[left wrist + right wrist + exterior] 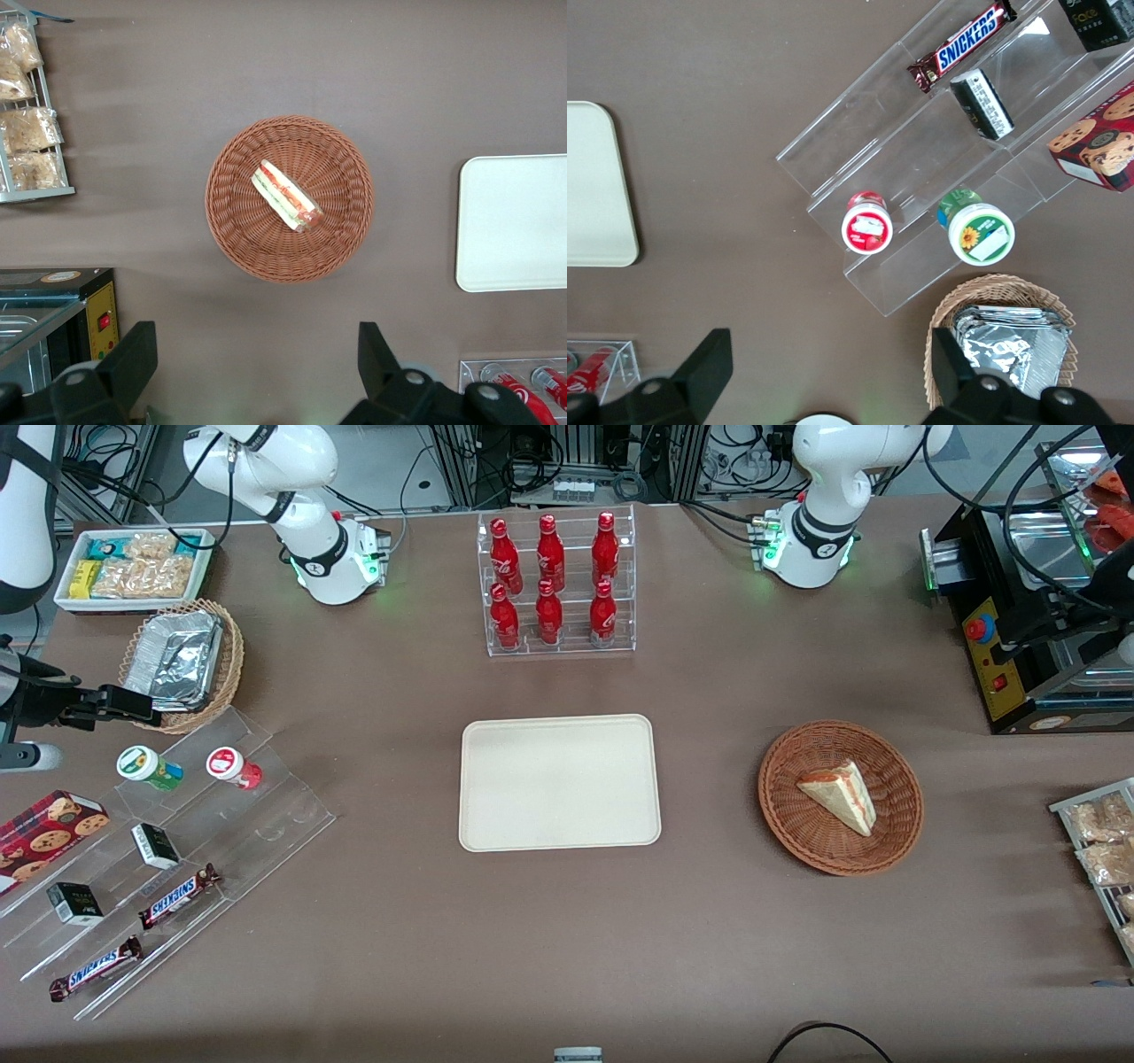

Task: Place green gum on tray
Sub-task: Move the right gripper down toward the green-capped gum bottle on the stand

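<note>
The green gum (146, 767), a green canister with a white lid and a green-and-yellow label, stands on the upper step of a clear acrylic stand (266, 815); it also shows in the right wrist view (976, 232). The cream tray (558, 781) lies flat mid-table, with a corner of it in the right wrist view (594, 186). My right gripper (133, 707) hangs open and empty above the table, a little farther from the front camera than the gum, over the edge of the foil-tray basket. In the right wrist view its fingers (713, 363) stand wide apart around bare table.
A red gum canister (232, 766) stands beside the green one, toward the tray. Snickers bars (177, 896), small black boxes (156, 845) and a cookie box (49, 828) sit on the stand. A wicker basket with a foil tray (182, 660) is close by. A bottle rack (556, 584) and a sandwich basket (840, 797) stand elsewhere.
</note>
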`<state>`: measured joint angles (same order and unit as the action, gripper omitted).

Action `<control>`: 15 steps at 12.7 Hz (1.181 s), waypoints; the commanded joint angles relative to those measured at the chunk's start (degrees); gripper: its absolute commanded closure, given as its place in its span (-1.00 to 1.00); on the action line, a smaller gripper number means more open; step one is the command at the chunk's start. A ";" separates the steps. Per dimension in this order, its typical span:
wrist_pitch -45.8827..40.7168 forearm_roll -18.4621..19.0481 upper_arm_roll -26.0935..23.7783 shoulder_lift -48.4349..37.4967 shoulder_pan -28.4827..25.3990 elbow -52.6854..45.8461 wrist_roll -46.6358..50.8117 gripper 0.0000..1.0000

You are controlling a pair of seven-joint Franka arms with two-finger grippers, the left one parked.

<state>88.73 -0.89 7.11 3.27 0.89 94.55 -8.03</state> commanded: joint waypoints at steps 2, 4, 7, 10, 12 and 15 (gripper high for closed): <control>-1.98 1.33 0.27 0.60 -0.71 -1.83 0.91 -1.00; -1.11 1.33 0.27 0.86 -0.54 -0.78 0.03 -1.00; 4.15 1.33 0.62 0.33 0.16 3.44 -7.49 -1.00; 8.19 1.33 0.80 0.07 1.56 7.21 -15.57 -1.00; 13.37 0.90 0.80 -0.02 4.45 10.55 -29.43 -1.00; 20.05 0.63 0.89 0.24 7.02 14.34 -46.69 -1.00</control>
<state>104.88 -0.63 8.02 4.42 7.18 105.96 -47.17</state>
